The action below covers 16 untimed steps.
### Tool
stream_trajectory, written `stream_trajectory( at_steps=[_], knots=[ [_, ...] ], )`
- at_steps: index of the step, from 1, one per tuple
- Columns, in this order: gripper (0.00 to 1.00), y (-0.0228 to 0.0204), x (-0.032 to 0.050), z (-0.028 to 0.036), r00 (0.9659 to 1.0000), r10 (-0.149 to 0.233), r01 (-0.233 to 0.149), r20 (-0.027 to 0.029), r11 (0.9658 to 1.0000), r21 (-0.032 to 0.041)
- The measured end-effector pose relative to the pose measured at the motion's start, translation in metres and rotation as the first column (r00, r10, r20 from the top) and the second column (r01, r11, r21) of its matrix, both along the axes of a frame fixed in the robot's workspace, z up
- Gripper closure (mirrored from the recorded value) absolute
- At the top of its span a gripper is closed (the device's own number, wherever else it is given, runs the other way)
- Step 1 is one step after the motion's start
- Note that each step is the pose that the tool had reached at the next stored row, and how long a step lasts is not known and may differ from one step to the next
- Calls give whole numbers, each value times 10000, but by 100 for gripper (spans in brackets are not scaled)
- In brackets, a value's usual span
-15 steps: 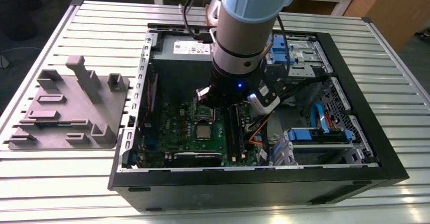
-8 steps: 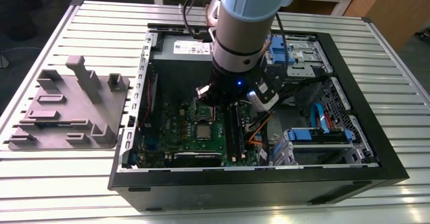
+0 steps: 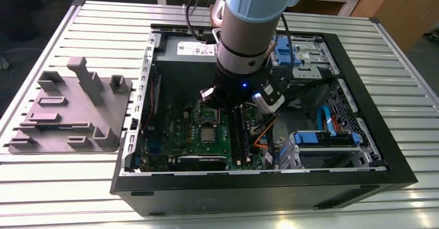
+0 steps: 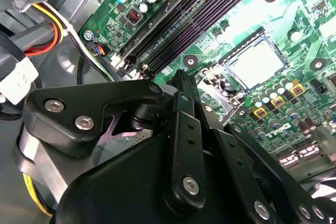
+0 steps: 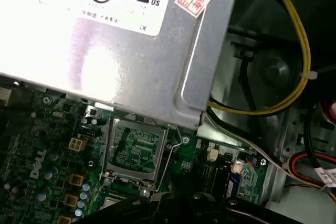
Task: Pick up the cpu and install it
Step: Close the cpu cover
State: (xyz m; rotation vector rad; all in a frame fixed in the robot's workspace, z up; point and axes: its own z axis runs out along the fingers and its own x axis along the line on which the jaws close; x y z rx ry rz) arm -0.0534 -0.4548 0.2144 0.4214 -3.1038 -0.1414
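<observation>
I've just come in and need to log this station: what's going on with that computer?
A pale blue and grey robot arm reaches down into an open black computer case on a slatted metal table. Its black gripper hangs just above the green motherboard, near the socket. The small square silver-topped cpu lies in that socket, whose metal retaining frame is flipped open beside it.

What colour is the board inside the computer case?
Green. The board shows best in the second wrist view.
</observation>
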Motion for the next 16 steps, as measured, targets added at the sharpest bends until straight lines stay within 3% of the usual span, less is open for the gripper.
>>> stream_trajectory(
  at_steps=[4,10,16],
  knots=[
    [90,3,1,-7,9981,616,-616,0,9981,-3],
    [90,70,0,-17,9972,751,-751,4,9972,59],
    [90,85,-3,-34,9962,874,-874,22,9958,273]
  ],
)
